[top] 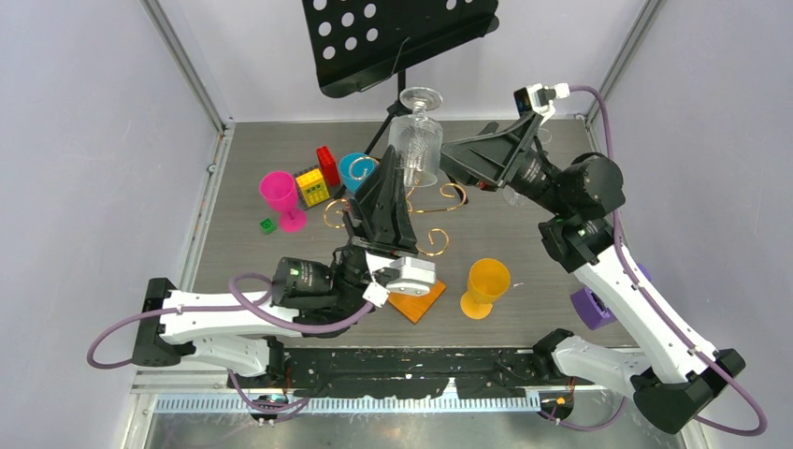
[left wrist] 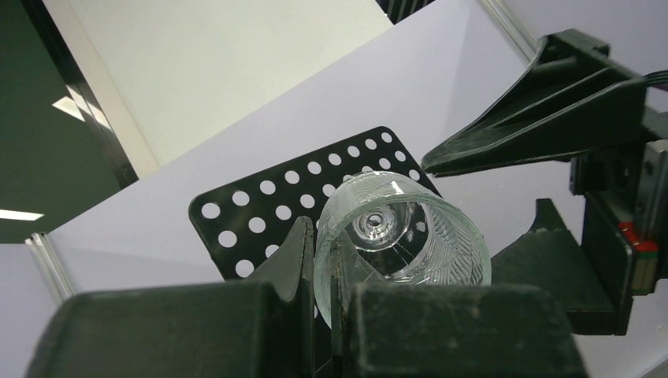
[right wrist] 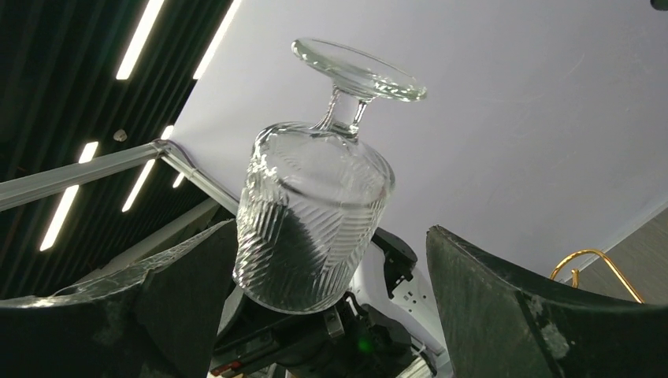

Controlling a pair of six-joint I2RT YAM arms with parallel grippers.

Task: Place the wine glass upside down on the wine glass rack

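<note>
In the upper centre of the top view, the ribbed clear wine glass [top: 416, 140] is hanging foot-up. The left gripper [top: 394, 170] is clenching its rim. The right gripper [top: 456, 157] is gaping alongside. The curly gold-wire wine glass rack [top: 447, 198] is sitting lower in frame.

Wine glass [top: 418, 142]: clear, herringbone-cut bowl, short stem, round foot; inverted (foot up, rim down), slightly tilted, held high off the surface [top: 524, 224] by the left gripper. Wine glass rack [top: 421, 301]: thin gold wire w/ curled loop arms, upright on flat orange base, partly hidden, approx mid-surface.
</note>
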